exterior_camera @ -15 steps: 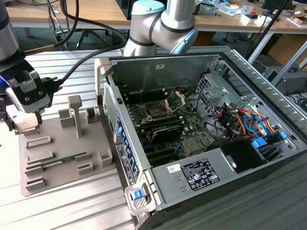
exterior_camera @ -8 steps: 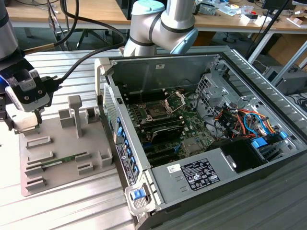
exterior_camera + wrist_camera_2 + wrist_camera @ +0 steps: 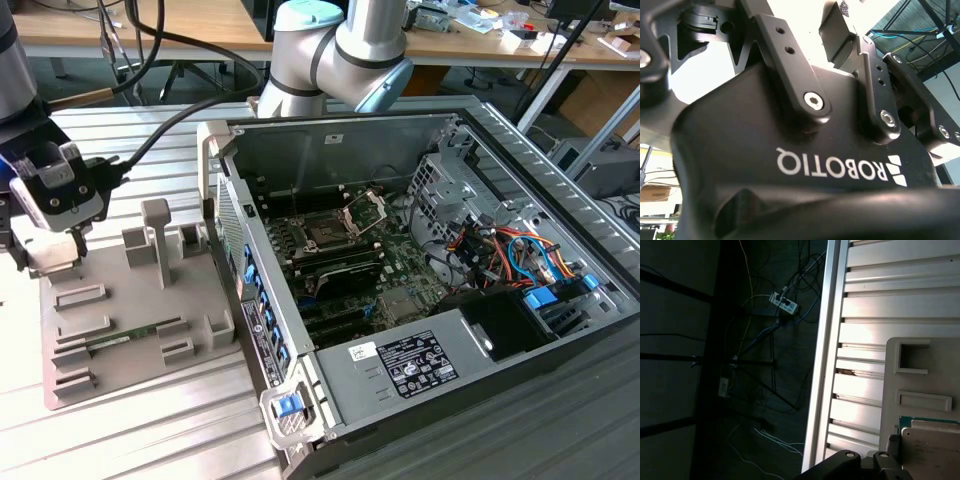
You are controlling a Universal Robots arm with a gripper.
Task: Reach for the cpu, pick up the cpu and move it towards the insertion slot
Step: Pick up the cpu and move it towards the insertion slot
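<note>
Cpu (image 3: pixel 935 450), pale silvery on top with a thin greenish strip along one side, showed against the grey fixture plate (image 3: pixel 920 385) in the first wrist view. It was close to the corner of the plate nearest the table's long edge. Dark parts of the gripper reached up to the cpu's side there, but contact could not be made out.

In the exterior view the gripper (image 3: pixel 50 240) hung over the plate's far corner on the exterior view's left, low above the slotted aluminium table (image 3: pixel 150 440). It was part open, and the second wrist view gave its black body (image 3: pixel 790 130) from very close.

The insertion slot (image 3: pixel 325 233), a dark square socket with its silver frame swung up, sat on the motherboard inside the open computer case (image 3: pixel 330 150). It was well apart from the gripper, and the case stood on the table beside the plate's other end.

A green memory stick (image 3: pixel 125 338) lay in a groove near the plate's middle. Beyond the table's edge, cables and a power strip (image 3: pixel 784 304) lay on the dark floor.
</note>
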